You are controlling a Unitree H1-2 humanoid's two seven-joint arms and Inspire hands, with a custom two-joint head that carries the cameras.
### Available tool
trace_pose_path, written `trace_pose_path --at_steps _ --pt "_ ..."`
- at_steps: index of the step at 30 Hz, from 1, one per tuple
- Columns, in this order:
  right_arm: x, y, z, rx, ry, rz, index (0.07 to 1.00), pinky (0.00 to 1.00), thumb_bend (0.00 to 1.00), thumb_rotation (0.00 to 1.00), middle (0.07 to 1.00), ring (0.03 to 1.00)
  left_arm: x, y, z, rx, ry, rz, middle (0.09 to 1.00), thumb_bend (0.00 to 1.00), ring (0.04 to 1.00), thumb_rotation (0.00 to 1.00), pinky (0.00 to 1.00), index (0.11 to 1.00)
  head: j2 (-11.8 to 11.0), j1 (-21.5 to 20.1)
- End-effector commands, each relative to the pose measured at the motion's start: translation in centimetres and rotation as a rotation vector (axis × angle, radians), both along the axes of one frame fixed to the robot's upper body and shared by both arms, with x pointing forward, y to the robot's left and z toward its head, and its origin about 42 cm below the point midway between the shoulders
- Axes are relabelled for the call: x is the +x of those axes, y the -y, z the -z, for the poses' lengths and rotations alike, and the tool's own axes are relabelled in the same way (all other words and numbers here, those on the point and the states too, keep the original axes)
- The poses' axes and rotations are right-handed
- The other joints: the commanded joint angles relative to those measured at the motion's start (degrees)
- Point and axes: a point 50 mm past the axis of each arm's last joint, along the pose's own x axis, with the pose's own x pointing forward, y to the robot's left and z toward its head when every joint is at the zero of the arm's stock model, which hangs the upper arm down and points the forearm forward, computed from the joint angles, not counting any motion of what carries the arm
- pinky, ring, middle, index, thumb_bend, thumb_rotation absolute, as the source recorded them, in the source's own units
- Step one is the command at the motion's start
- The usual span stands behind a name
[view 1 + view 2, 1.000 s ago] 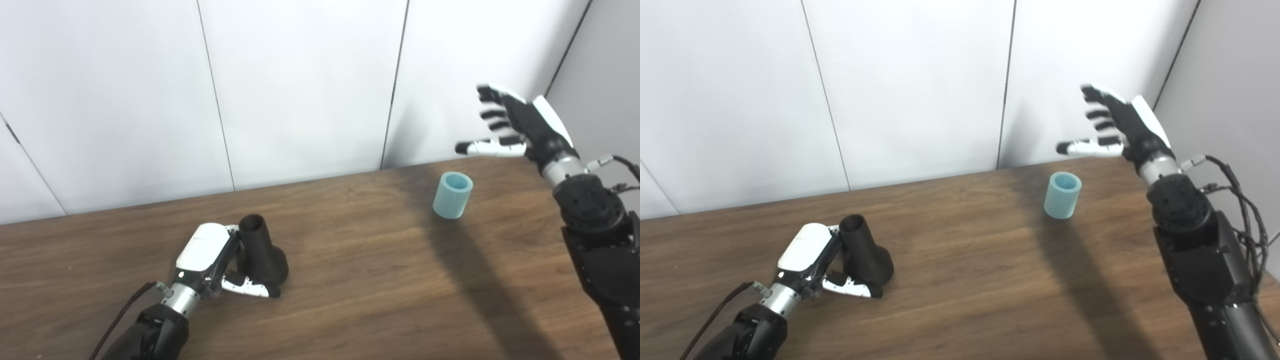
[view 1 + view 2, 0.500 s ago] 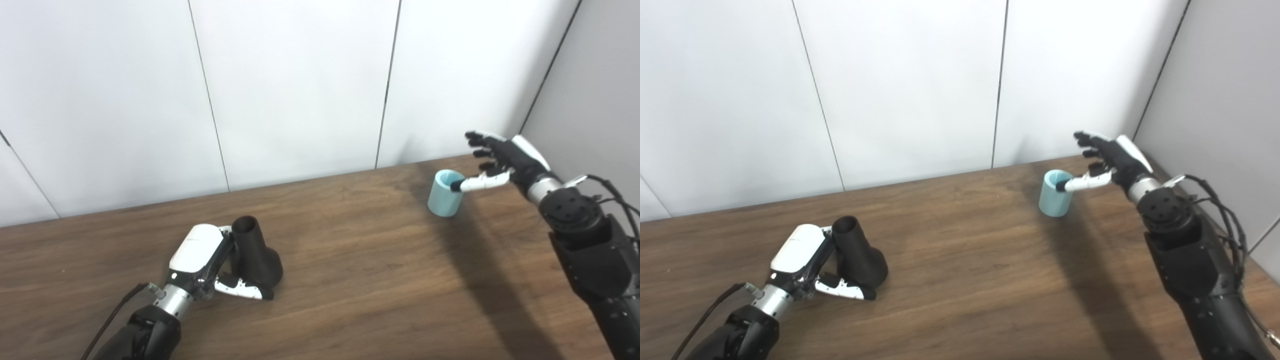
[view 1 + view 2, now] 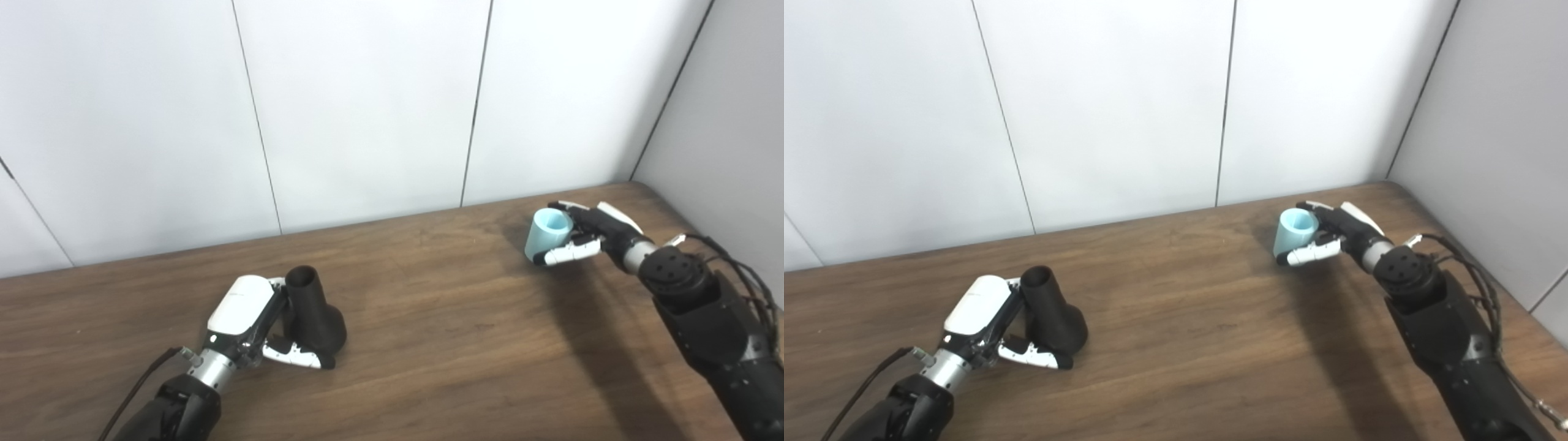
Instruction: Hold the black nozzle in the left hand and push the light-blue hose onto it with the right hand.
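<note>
Light-blue hose (image 3: 547, 233) between right hand (image 3: 591, 236) thumb and still-open fingers (image 3: 568, 208).

The black nozzle (image 3: 311, 306) stood upright on the wooden table (image 3: 441, 343), its flared base down and its narrower open tube leaning slightly left, well toward the table's left front. The light-blue hose (image 3: 547, 233), a short, thick-walled open cylinder, sat tilted near the table's far right edge, its open mouth facing up and rightward, well apart from the nozzle.
</note>
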Motion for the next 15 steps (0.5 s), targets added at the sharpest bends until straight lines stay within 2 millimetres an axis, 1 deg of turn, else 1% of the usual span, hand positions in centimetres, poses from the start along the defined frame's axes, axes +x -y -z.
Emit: trace_pose_path --at_steps 1,5,9,10,12,13,14,15 --pt "0.8 0.5 -2.9 -0.036 0.099 -0.020 0.926 0.87 0.88 0.21 0.895 0.901 -5.6 -2.4 8.4 0.130 -0.251 -0.024 0.432 0.52 0.589 0.00 0.53 0.510 0.1 -0.2" --pt "0.8 0.5 -2.2 -0.039 0.086 -0.025 0.929 0.87 0.88 0.22 0.890 0.897 -5.6 -2.4 8.4 0.134 -0.252 -0.021 0.437 0.52 0.594 0.00 0.54 0.510 0.3 -0.4" --pt "0.7 0.0 -1.9 -0.062 0.097 -0.019 0.898 0.84 0.86 0.19 0.872 0.875 -5.7 -2.4 8.5 0.126 -0.254 -0.023 0.432 0.52 0.593 0.00 0.54 0.511 0.6 -0.1" --pt "0.7 -0.2 -1.8 -0.074 0.112 -0.015 0.863 0.81 0.82 0.15 0.853 0.850 -5.8 -2.4 8.5 0.122 -0.254 -0.024 0.435 0.52 0.591 0.00 0.54 0.509 0.6 -0.1" --pt "0.6 -0.5 -1.6 -0.096 0.150 -0.006 0.806 0.77 0.77 0.09 0.816 0.810 -5.9 -2.5 8.5 0.120 -0.255 -0.024 0.432 0.52 0.585 0.00 0.54 0.509 0.8 0.0" --pt "0.7 -0.4 -1.4 -0.105 0.171 0.000 0.766 0.74 0.76 0.05 0.775 0.771 -5.9 -2.5 8.6 0.125 -0.256 -0.022 0.431 0.52 0.586 0.00 0.54 0.510 0.8 0.0" --pt "0.8 -0.4 -1.3 -0.109 0.194 0.010 0.737 0.72 0.75 0.03 0.740 0.740 -6.0 -2.5 8.5 0.130 -0.256 -0.020 0.432 0.52 0.588 0.00 0.54 0.510 1.0 0.0" --pt "0.9 -0.3 -1.0 -0.119 0.229 0.021 0.695 0.70 0.74 0.01 0.683 0.698 -6.0 -2.6 8.5 0.135 -0.255 -0.018 0.433 0.52 0.589 0.00 0.54 0.510 1.0 0.0"
